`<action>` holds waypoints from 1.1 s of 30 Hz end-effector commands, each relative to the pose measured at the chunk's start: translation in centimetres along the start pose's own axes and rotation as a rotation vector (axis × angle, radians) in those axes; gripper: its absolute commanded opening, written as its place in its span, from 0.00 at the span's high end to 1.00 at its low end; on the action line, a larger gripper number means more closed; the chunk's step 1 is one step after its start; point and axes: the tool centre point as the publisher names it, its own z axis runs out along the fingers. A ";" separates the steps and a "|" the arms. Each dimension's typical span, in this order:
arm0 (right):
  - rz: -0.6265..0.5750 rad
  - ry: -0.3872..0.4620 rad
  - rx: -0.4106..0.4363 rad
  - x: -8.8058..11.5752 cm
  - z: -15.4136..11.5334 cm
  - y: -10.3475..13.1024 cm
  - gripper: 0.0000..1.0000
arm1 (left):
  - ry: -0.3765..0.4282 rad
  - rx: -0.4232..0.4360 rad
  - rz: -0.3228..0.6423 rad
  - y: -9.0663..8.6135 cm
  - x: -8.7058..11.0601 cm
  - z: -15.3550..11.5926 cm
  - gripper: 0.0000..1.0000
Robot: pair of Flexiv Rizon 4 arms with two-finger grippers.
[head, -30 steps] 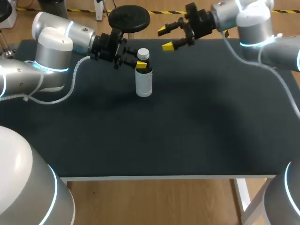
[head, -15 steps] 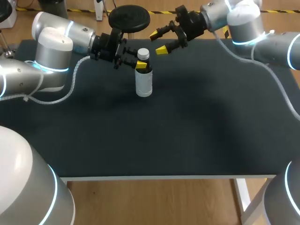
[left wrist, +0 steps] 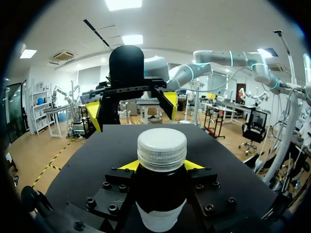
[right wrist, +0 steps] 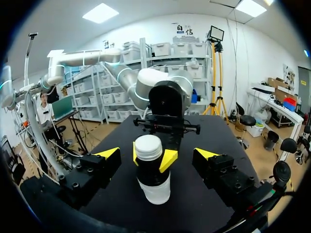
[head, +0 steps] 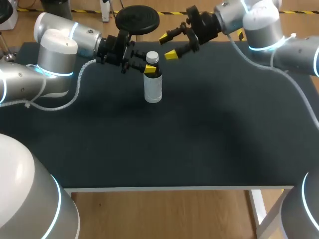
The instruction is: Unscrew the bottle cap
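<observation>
Across a wide table [head: 199, 139] with a flat, matte black top, two thick robot arms reach toward its far side. Both arms have smooth, rounded, silver-grey shells with thin glowing rings at the joints. The left arm [head: 55, 59] comes in from the left and the right arm [head: 264, 25] from the far right corner.

Each arm ends in a blocky black metal gripper studded with bolts, its two fingers tipped with yellow wedges. The left gripper [head: 151, 67] is clamped on a bottle [head: 153, 89], one yellow tip pressing each side of the dark band just under the lid. The right gripper [head: 168, 45] hangs in the air just beyond the bottle, near lid height. Its fingers are spread wide and touch nothing.

The bottle is a small upright cylinder standing on the far part of the table, left of centre. Its lower body is pale and smooth and its upper part is dark.

On top sits a round white cap [head: 152, 57] with fine ridges around its edge.
</observation>
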 end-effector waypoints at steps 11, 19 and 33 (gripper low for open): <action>-0.002 0.003 0.072 0.3 2.3 0.5 0.00 | 0.005 0.003 0.001 0.1 -0.1 -0.1 1.00; -0.001 0.011 0.099 0.3 3.4 0.6 0.00 | 0.005 0.003 0.001 0.1 -0.1 -0.1 1.00; -0.006 0.007 0.112 0.6 3.9 0.8 0.00 | 0.005 0.003 0.001 0.1 -0.1 -0.1 1.00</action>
